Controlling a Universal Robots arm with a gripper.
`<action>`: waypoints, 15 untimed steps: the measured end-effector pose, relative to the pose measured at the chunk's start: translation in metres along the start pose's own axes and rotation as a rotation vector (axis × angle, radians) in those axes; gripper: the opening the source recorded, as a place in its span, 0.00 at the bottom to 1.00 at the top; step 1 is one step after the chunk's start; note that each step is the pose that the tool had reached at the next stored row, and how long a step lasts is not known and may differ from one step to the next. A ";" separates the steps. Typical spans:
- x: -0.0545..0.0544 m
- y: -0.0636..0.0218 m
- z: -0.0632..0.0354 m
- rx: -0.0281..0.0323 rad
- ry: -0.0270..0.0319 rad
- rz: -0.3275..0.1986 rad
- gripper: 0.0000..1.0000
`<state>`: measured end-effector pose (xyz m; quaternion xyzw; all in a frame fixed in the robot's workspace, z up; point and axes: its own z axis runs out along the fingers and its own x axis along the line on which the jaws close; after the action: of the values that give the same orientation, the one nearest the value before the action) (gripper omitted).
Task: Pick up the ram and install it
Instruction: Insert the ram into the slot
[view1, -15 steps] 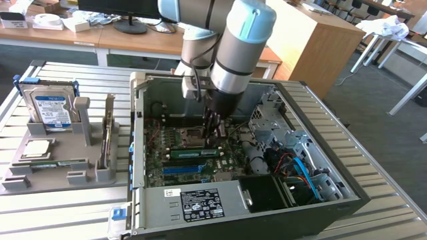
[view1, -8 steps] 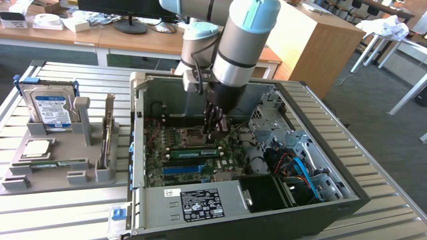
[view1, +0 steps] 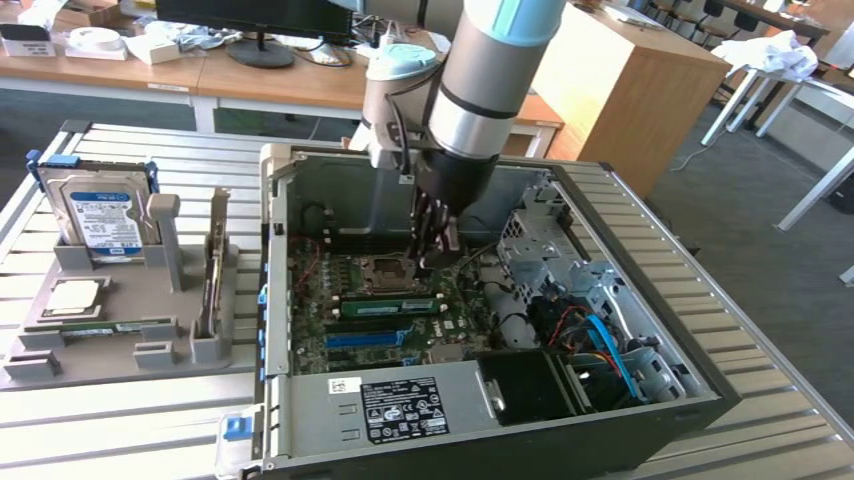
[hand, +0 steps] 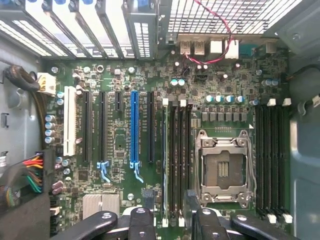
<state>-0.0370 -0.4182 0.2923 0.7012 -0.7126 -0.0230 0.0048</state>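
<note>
A long green ram stick stands on edge in a memory slot of the motherboard, just beside the empty processor socket. In the wrist view it is a thin pale line seen from straight above. My gripper hangs inside the open computer case, a little above that slot. Its dark fingers stand open on either side of the slot line, with nothing between them. My gripper holds nothing. Another green ram stick stands on edge in the grey holder outside the case.
The case walls and drive cage hem the arm in; cables lie toward the exterior view's right. The grey holder also carries a blue-labelled hard drive, a silver processor chip and an upright card.
</note>
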 end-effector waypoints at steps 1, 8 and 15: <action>0.000 0.0001 -0.0018 0.0001 0.0001 0.000 0.37; 0.000 0.0003 -0.0086 0.0001 0.0007 0.000 0.37; 0.000 0.0005 -0.0143 0.0001 0.0017 0.000 0.37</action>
<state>-0.0369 -0.4182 0.3066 0.7012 -0.7126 -0.0224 0.0054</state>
